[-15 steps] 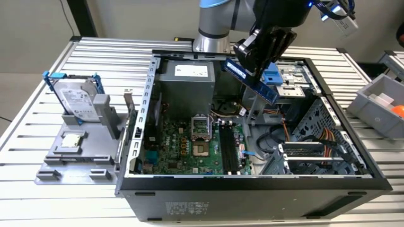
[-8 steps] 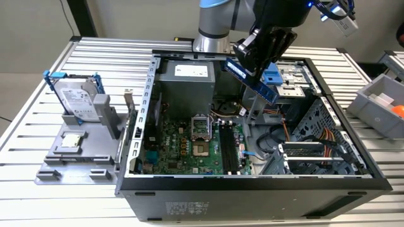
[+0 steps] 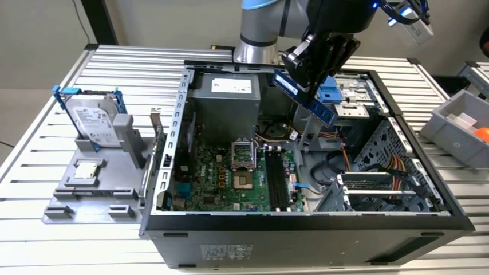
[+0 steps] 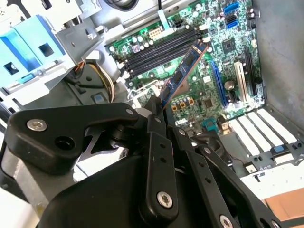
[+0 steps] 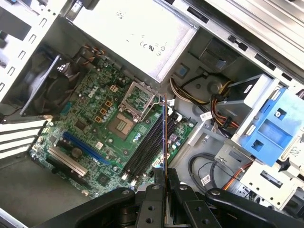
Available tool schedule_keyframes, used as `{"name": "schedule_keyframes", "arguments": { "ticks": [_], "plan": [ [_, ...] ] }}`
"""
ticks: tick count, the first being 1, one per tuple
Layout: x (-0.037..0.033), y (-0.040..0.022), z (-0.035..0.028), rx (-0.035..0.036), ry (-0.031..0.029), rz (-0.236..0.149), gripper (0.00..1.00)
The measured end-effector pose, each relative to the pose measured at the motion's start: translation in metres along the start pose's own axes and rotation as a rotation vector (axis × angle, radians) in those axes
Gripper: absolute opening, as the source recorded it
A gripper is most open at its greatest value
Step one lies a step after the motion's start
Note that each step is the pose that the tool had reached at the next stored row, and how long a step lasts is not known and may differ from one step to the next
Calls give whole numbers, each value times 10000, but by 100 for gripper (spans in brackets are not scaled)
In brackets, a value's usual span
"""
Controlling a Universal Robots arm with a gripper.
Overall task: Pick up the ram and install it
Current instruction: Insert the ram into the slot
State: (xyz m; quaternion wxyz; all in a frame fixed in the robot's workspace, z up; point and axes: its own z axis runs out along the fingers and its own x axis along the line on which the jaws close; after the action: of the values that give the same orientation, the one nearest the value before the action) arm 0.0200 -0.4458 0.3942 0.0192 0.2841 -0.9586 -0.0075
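White label (image 3: pixel 231 86) on top of the power supply (image 3: pixel 221 112), plus a row of small certification marks (image 5: pixel 152 46) on that box in the first wrist view; too small to make out. Hard drive (image 3: pixel 93 120) has a white printed label, computer case (image 3: pixel 321 238) a grey sticker (image 3: pixel 226 252) on its outer wall, fine print unreadable. Motherboard (image 5: pixel 90 126) carries white lettering (image 5: pixel 90 93).

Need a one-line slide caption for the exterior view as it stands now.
Gripper shut on the ram, holding it tilted above the open computer case and its motherboard.
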Motion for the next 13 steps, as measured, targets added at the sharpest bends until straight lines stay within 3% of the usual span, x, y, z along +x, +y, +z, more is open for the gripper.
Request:
{"name": "schedule_keyframes", "arguments": {
  "ticks": [13],
  "plan": [
    [0,0,2,-9,-7,276,0]
  ]
}}
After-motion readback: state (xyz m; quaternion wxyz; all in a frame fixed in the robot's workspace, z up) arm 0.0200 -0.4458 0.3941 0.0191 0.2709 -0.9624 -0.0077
